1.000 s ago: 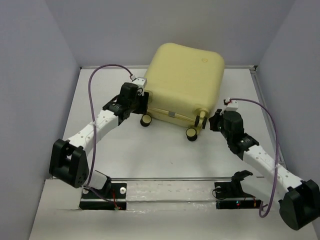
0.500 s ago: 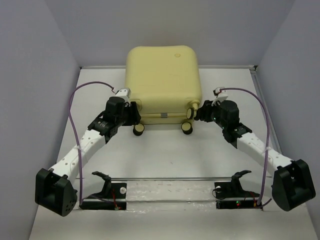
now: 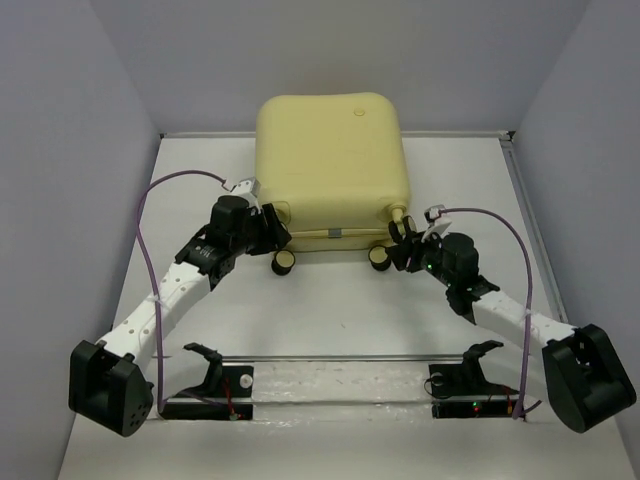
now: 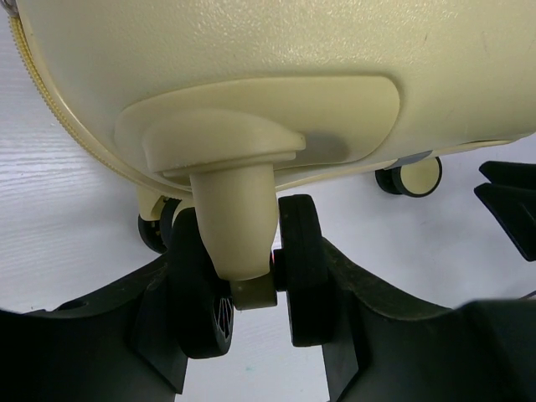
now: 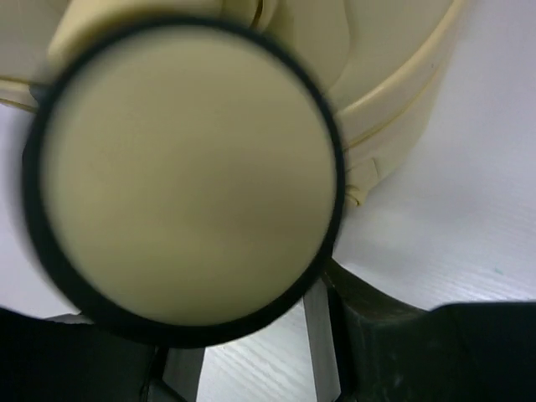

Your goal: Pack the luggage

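Squaring the closed luggage [image 3: 330,160] on the counter [image 3: 330,320] looks like the step in hand. It lies flat at the far middle, its wheeled edge and seam facing the arms. The left hand [image 3: 268,228] is at the near-left corner, and its wrist view shows its fingers pressed against both sides of a caster [image 4: 239,251] — pinching it, as I judge. The right hand [image 3: 405,245] is just beside the near-right wheel [image 3: 380,257]. That wheel fills its wrist view in a blur, so I cannot tell whether this hand is spread or pressed together.

A second ago the case sat skewed toward the right; now it is nearly square, and the right hand has dropped from the corner toward the wheel.

No contents are in view, so the next move probably calls for letting go of the wheels and working on the seam — an open question.
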Motion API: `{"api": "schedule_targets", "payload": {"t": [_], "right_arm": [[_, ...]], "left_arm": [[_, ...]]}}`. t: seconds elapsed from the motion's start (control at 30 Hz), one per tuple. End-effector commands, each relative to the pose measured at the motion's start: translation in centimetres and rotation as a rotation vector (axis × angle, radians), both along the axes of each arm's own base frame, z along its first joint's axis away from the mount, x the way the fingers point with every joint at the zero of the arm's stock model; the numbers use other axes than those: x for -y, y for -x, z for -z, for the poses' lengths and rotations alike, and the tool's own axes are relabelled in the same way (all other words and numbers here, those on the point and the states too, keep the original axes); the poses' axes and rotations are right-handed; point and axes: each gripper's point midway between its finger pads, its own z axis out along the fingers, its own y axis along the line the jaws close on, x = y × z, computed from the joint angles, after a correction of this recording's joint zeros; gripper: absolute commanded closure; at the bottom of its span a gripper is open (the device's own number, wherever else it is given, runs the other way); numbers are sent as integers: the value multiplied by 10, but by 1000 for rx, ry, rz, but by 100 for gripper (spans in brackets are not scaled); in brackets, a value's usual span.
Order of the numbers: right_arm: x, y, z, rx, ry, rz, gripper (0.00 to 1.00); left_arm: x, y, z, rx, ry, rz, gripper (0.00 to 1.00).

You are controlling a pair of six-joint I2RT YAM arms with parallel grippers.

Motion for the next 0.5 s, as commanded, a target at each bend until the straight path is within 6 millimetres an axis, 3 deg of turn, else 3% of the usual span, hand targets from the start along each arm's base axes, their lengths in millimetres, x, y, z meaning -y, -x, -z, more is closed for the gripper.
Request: {"api": "schedule_targets", "payload": {"t": [0.0, 0.07, 0.1, 0.3, 0.47], "right_arm": [[2, -31, -32, 163, -64, 14, 48], [9, -41, -31, 186, -70, 46, 48], [15, -43, -19, 168, -65, 66, 48], [9, -51, -27, 245, -79, 28, 49], [21, -57, -35, 291, -97, 97, 54]], "left_arm": [[33, 3, -69, 217, 143, 176, 94], [31, 4, -70, 220, 139, 173, 94], [31, 3, -71, 225, 135, 175, 94], [26, 2, -77, 236, 142, 162, 94], [21, 1, -88, 257, 139, 146, 94]]}}
